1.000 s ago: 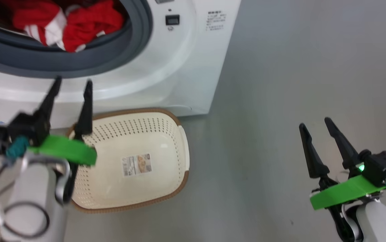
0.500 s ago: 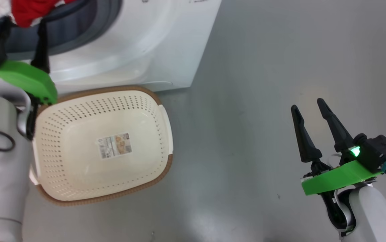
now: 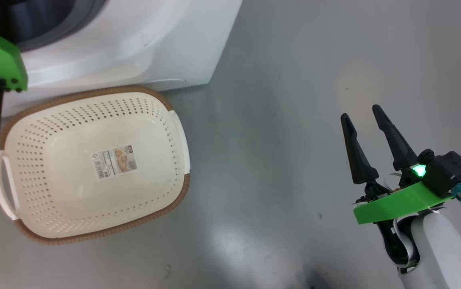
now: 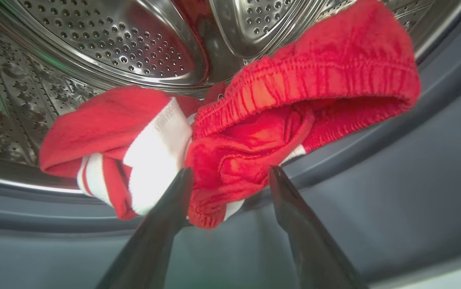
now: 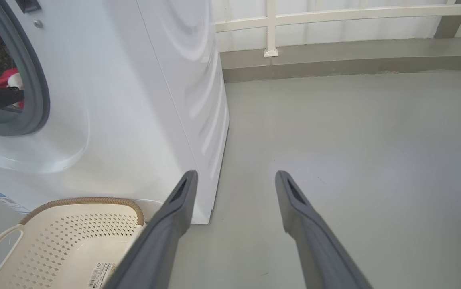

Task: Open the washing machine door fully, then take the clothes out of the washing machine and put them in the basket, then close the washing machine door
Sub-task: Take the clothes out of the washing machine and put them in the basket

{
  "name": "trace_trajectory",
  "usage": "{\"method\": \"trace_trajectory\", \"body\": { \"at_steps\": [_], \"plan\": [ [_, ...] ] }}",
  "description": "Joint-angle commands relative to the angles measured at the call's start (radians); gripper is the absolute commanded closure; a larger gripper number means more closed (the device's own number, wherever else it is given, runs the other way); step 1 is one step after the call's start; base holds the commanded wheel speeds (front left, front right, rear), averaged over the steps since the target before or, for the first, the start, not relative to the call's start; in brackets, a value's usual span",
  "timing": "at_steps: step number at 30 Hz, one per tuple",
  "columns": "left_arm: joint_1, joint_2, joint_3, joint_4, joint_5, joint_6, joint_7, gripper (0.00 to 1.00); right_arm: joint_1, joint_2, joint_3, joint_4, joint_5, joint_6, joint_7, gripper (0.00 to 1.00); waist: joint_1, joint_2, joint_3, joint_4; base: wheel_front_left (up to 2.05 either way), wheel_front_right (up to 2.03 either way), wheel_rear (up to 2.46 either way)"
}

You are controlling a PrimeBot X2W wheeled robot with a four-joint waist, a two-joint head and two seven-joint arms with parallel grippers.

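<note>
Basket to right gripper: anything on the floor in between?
Nothing. In the head view, bare grey floor runs from the basket to the open right gripper.

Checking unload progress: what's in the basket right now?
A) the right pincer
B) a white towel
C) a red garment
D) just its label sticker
D: the basket shows a bare cream floor with just the label sticker on it, while the red clothes lie at the mouth of the drum, in front of the open left pincer.
</note>
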Motion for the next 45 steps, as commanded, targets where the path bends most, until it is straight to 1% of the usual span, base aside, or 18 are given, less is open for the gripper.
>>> {"method": "trace_trajectory", "body": {
  "at_steps": [1, 11, 18, 20, 21, 22, 29, 36, 45],
  "plan": [
    [-0.018, 0.051, 0.003, -0.005, 0.007, 0.014, 0.005, 0.0, -0.01, -0.003, 0.024, -0.026, 0.014, 0.006, -0.006, 0.0, 0.0, -0.0001, 0.013, -0.01, 0.0, 0.0, 0.0],
    [-0.085, 0.093, -0.038, 0.05, 0.036, 0.051, 0.044, 0.0, -0.03, 0.003, 0.036, -0.032, 0.017, 0.006, -0.006, 0.0, 0.0, -0.0001, 0.045, -0.039, 0.0, 0.0, 0.0],
    [-0.102, 0.104, -0.052, 0.062, 0.038, 0.066, 0.05, 0.0, -0.033, 0.011, 0.043, -0.031, 0.017, 0.006, -0.006, 0.0, 0.0, -0.0001, 0.054, -0.05, 0.0, 0.0, 0.0],
    [-0.104, 0.105, -0.055, 0.064, 0.037, 0.072, 0.05, 0.55, -0.034, 0.013, 0.045, -0.031, 0.017, 0.006, -0.006, 0.0, 0.0, -0.0001, 0.055, -0.052, 0.0, 0.0, 0.0],
    [-0.104, 0.106, -0.057, 0.066, 0.036, 0.074, 0.049, 0.75, -0.035, 0.014, 0.045, -0.03, 0.018, 0.006, -0.006, 0.0, 0.0, -0.0001, 0.055, -0.052, 0.0, 0.0, 0.0],
    [-0.104, 0.105, -0.058, 0.067, 0.035, 0.077, 0.048, 1.0, -0.035, 0.014, 0.045, -0.03, 0.018, 0.006, -0.006, 0.0, 0.0, -0.0001, 0.054, -0.052, 0.0, 0.0, 0.0],
    [-0.083, 0.087, -0.032, 0.07, -0.012, 0.08, 0.0, 1.0, -0.032, 0.011, 0.037, -0.025, 0.014, 0.006, -0.006, 0.0, 0.0, -0.0001, 0.026, -0.036, 0.0, 0.0, 0.0],
    [-0.022, 0.056, 0.013, 0.029, -0.079, 0.049, -0.039, 1.0, -0.017, -0.003, 0.034, -0.019, 0.007, 0.006, -0.006, 0.0, 0.0, -0.0001, -0.036, -0.005, 0.0, 0.0, 0.0],
    [0.161, 0.028, 0.096, -0.246, -0.139, 0.025, -0.041, 1.0, 0.016, -0.021, 0.033, -0.009, 0.001, 0.006, -0.006, 0.0, 0.0, -0.0001, -0.125, 0.034, 0.0, 0.0, 0.0]
  ]
}}
